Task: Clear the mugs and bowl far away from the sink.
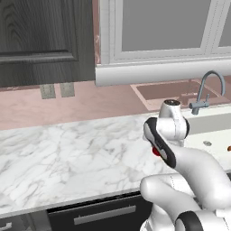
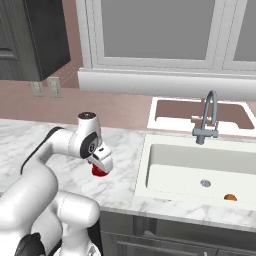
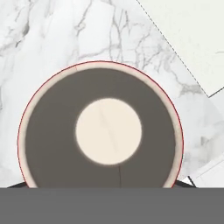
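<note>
1. My gripper (image 2: 100, 170) sits low over the marble counter (image 1: 67, 153), at the center-left of the right base view, with the red mug (image 2: 99, 172) right under my hand.
2. In the hand view the red mug (image 3: 100, 129) fills the middle of the frame, seen straight down: a thin red rim, dark inner wall, pale round bottom.
3. My finger tips are hidden by the flat gray band at the bottom of the hand view, so I cannot tell how wide my jaws stand, nor whether they touch the mug.
4. In the left base view a sliver of red mug (image 1: 156, 152) peeks out beside my wrist, right of center.
5. The mug stands on the counter, left of the sink (image 2: 200, 165), near its left edge but apart from it.
6. The sink fills the right half of the right base view; the faucet (image 2: 207, 120) rises behind it.
7. A small orange thing (image 2: 230, 197) lies in the basin, lower right.
8. No writing or labels can be read anywhere.
</note>
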You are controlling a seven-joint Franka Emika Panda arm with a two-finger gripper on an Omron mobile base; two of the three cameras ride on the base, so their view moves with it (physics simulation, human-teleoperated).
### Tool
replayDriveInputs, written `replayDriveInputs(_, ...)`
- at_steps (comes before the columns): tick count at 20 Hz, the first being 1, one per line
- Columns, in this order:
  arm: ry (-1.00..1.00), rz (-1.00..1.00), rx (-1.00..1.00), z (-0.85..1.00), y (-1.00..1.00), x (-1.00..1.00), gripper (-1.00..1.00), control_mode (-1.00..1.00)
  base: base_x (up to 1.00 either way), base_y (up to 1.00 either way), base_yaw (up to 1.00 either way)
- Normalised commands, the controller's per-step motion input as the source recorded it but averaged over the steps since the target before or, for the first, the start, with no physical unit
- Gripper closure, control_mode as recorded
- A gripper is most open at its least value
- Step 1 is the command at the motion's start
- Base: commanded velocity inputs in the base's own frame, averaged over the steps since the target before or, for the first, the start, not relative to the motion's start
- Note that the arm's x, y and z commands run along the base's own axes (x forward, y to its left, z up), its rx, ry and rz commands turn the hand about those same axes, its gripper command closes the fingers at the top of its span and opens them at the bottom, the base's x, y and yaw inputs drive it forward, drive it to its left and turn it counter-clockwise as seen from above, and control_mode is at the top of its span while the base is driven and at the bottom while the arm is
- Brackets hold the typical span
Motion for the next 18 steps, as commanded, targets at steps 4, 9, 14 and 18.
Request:
replayDriveInputs(4, -0.06, 0.0, 0.03, 0.44, -0.24, -0.42, 1.0, -1.0, 0.0, 0.0, 0.0)
replayDriveInputs(9, -0.1, 0.0, 0.0, 0.37, -0.07, -0.52, 1.0, -1.0, 0.0, 0.0, 0.0)
replayDriveInputs(14, -0.18, 0.0, 0.0, 0.1, 0.0, -0.72, 1.0, -1.0, 0.0, 0.0, 0.0)
replayDriveInputs(18, -0.15, 0.02, 0.0, 0.09, 0.09, -0.64, 1.0, -1.0, 0.0, 0.0, 0.0)
